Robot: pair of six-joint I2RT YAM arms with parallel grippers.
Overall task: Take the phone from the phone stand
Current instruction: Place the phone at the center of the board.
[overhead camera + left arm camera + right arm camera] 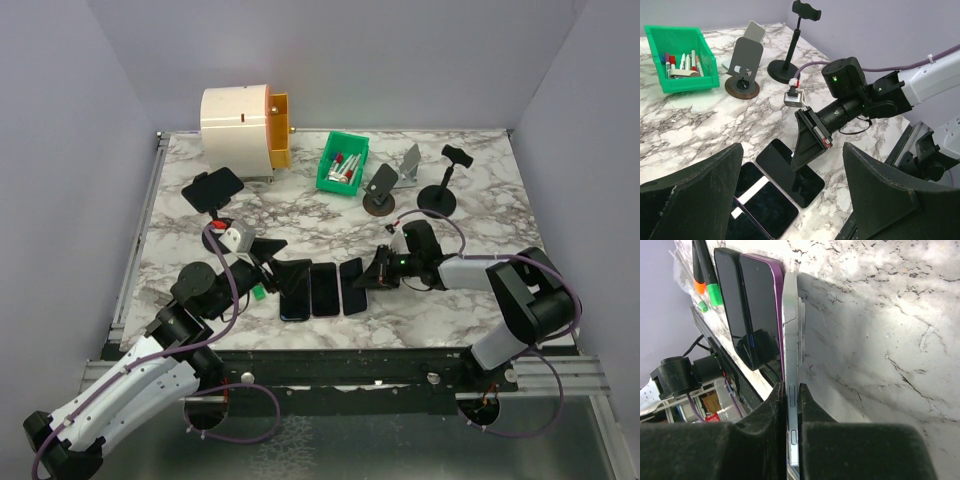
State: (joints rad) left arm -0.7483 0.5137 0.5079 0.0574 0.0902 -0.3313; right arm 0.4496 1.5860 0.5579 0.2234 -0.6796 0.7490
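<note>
My right gripper (365, 278) is shut on the long edge of a silver phone (791, 340), the rightmost of three phones (324, 290) lying side by side on the marble. In the right wrist view both fingers (775, 410) pinch its front and back faces, and a purple phone (760, 315) lies right beside it. My left gripper (792, 150) hovers open over the row, holding nothing. At the back left a black phone-like slab (213, 187) sits on a stand. An empty grey phone stand (380, 185) and a black pole stand (440, 190) are at the back right.
A green bin of markers (343, 163) and a white and orange drawer box (240, 130) stand at the back. Orange and green markers (707, 275) lie beyond the phones. Purple cables loop near both arms. Grey walls close in three sides.
</note>
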